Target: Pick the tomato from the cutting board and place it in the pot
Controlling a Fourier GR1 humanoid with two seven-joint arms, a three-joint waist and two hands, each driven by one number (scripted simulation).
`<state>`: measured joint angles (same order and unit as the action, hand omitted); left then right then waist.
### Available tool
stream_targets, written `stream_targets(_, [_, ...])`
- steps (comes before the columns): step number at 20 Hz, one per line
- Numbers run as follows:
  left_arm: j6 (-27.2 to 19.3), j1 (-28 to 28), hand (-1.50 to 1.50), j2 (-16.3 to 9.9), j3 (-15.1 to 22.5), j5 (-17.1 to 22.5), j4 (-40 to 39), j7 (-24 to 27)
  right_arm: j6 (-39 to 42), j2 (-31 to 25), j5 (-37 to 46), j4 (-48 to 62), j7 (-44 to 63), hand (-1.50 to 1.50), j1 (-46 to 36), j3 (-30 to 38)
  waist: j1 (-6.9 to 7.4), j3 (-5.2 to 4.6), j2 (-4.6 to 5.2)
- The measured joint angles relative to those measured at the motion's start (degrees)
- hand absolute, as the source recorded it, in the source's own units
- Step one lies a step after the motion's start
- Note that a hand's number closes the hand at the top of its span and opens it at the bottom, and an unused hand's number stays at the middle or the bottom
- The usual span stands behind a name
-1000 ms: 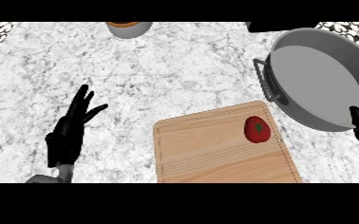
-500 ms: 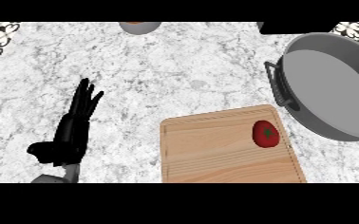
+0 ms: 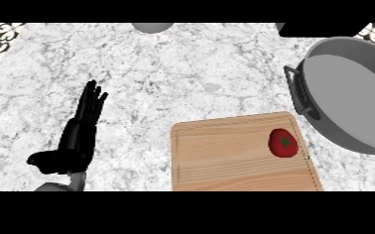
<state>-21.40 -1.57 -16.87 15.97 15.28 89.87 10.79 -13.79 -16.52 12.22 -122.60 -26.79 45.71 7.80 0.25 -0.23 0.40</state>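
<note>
We logged: tomato — lay on the cutting board near its right edge, beside the pot. Left hand — hovered above the table, fingers straight, holding nothing.

Tomato: one
Cutting board: one
Pot: one
Hand: one in sight, the left
Grey round object at the far edge: one
</note>
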Motion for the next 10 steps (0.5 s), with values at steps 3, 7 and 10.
stream_targets(3, [0.1,-0.2,0.00,0.7,0.5,-0.4,-0.5,0.2,0.9,-1.6,7.1,-3.1,9.8,-1.50,0.4,-3.1,0.47,0.01,0.11])
stream_targets(7, [0.6,-0.6,0.00,1.1,0.3,-0.6,-0.4,-0.5,3.4,-1.7,15.3,-6.0,23.1,-1.50,-4.1,-8.3,0.63,0.07,-0.01])
stream_targets(10, [1.1,-1.3,0.00,1.9,-0.3,-1.0,-2.2,0.3,5.9,-0.8,19.7,-5.4,31.4,-1.50,-10.8,-12.0,0.49,0.13,-0.09])
